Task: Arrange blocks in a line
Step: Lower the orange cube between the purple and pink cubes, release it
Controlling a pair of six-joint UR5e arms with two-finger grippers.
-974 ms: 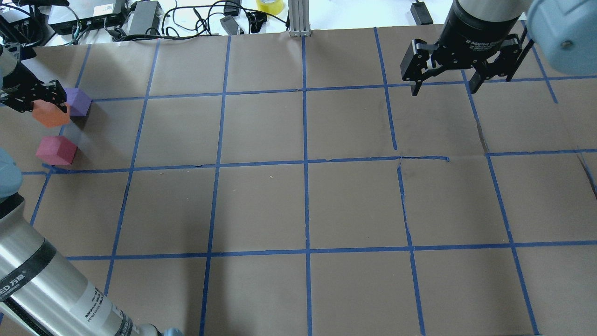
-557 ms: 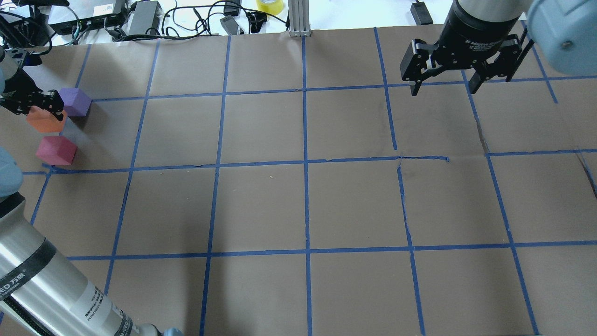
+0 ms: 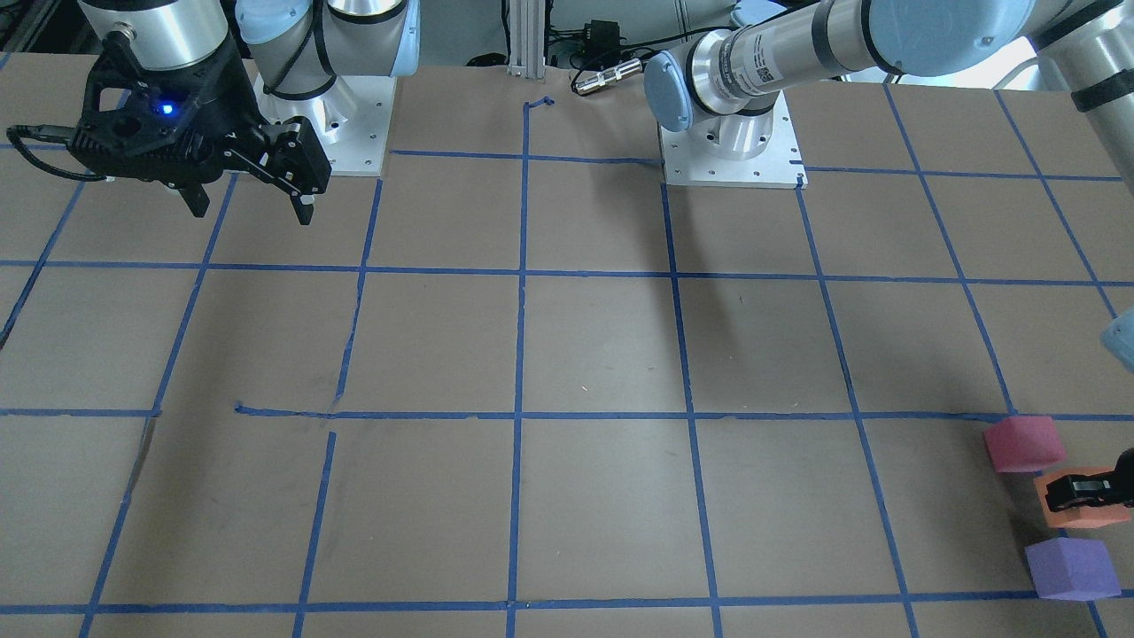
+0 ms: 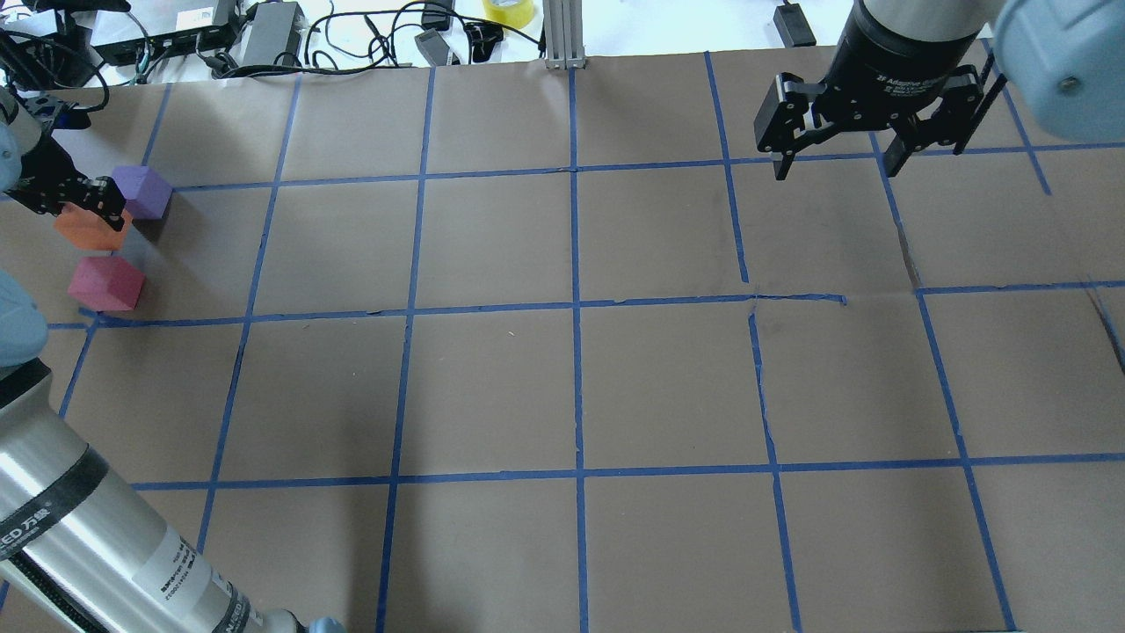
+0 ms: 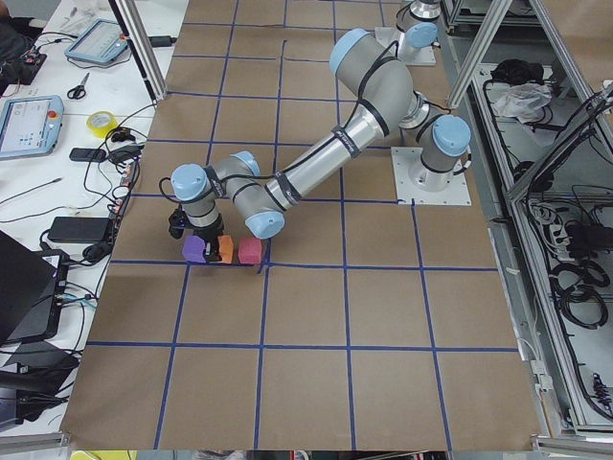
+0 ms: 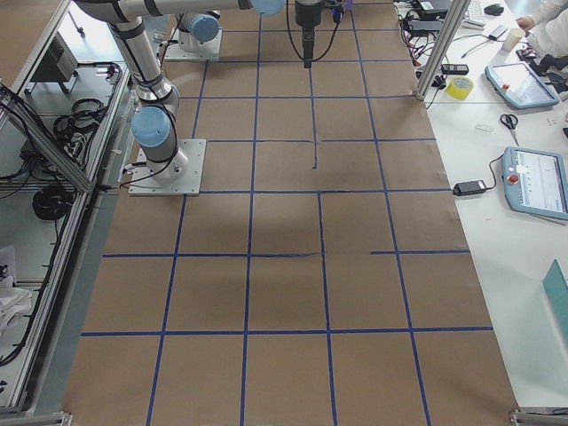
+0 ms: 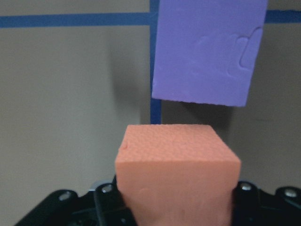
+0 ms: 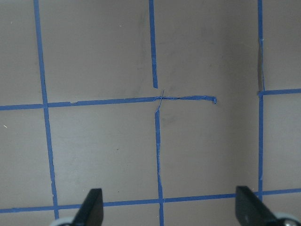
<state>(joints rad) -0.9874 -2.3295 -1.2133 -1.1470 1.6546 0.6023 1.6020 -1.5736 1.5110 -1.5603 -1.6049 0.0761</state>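
My left gripper (image 4: 81, 214) is at the table's far left edge, shut on the orange block (image 4: 91, 234). The wrist view shows the orange block (image 7: 176, 172) clamped between the two fingers. It is low, still a little above the table, between the purple block (image 4: 143, 192) on the far side and the crimson block (image 4: 107, 283) on the near side. The purple block (image 7: 207, 52) lies just beyond it with a small gap. The three form a rough row in the front view: crimson (image 3: 1023, 443), orange (image 3: 1074, 514), purple (image 3: 1072, 569). My right gripper (image 4: 835, 167) is open and empty, hovering at the far right.
The table (image 4: 571, 387) is covered in brown paper with a blue tape grid. Cables, power bricks and a yellow tape roll (image 4: 509, 10) lie beyond its far edge. My left arm's silver link (image 4: 97, 545) crosses the near left corner.
My left gripper has lowered the orange block and shifted it slightly left, down between the purple and crimson blocks. The right arm has not moved.
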